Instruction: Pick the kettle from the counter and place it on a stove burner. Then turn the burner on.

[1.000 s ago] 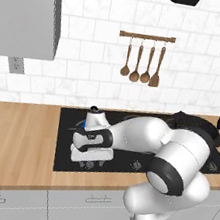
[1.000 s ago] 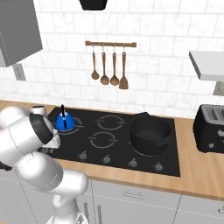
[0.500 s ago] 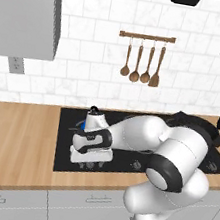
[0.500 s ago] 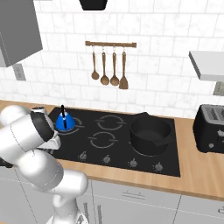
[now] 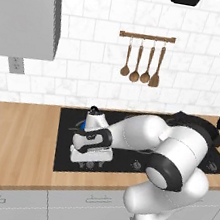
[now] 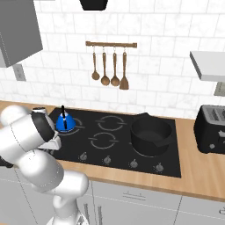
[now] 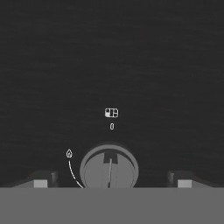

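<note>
- Counter [image 5: 15, 142]: light-brown wooden worktop left of the black cooktop [image 6: 118, 145], above grey drawer fronts.
- Gripper [image 7: 109, 181]: positioned low over the front-left strip of the cooktop, pointing down at the glass. In the hand view, the two finger tips [image 7: 41, 180] stand wide apart, one on each side of a round grey knob [image 7: 109, 168], without touching it. The jaws are spread wide and hold nothing.
- Knob markings: a small burner-position icon and a "0" sit directly above the knob; a flame symbol and a curved line lie to its left.
- Kettle [image 6: 63, 123]: bright blue, upright, black arched handle raised. It stands on the stove burner [image 6: 75, 124] at the rear left of the cooktop, inside the ring marking. In the left base view the hand hides most of it; a blue sliver shows at [image 5: 81, 125].
- Arm: in the left base view the white forearm reaches leftward across the cooktop, ending just in front of the kettle.
- Remaining knobs [image 6: 132, 163]: in a row along the front edge of the cooktop.
- Black pot [image 6: 151, 134]: on the right-hand burner, well apart from the kettle.
- Wooden utensils [image 6: 110, 70]: hanging from a wall rail above the cooktop.
- Toaster [image 6: 213, 129]: dark, on the counter at far right.
</note>
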Motion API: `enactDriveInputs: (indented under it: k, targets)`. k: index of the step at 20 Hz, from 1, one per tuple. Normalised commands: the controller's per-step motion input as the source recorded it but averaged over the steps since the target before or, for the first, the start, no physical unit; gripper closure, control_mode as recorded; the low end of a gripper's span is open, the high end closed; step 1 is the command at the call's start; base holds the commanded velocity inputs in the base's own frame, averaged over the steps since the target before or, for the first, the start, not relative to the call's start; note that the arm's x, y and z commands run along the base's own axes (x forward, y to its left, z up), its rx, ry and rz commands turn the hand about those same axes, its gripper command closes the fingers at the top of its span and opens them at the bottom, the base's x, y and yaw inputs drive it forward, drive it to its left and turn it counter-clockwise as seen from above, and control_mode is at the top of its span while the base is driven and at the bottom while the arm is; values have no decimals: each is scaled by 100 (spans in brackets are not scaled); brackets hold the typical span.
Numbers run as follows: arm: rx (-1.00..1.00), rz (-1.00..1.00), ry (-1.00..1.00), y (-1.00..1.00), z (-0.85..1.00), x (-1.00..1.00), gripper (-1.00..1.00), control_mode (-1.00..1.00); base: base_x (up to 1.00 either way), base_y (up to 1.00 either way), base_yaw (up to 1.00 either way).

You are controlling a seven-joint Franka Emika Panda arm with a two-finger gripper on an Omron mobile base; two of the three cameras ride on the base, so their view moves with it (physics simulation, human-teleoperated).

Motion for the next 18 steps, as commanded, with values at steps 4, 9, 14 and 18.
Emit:
enactDriveInputs:
  k: [4, 9, 14, 18]
  targets:
    - [0, -2, 0, 0, 0, 5, -100, -100, 0, 0, 0]
    - [0, -6, 0, 0, 0, 12, -100, -100, 0, 0, 0]
    - [0, -3, 0, 0, 0, -1, -100, -100, 0, 0, 0]
    - [0, -2, 0, 0, 0, -4, -100, -100, 0, 0, 0]
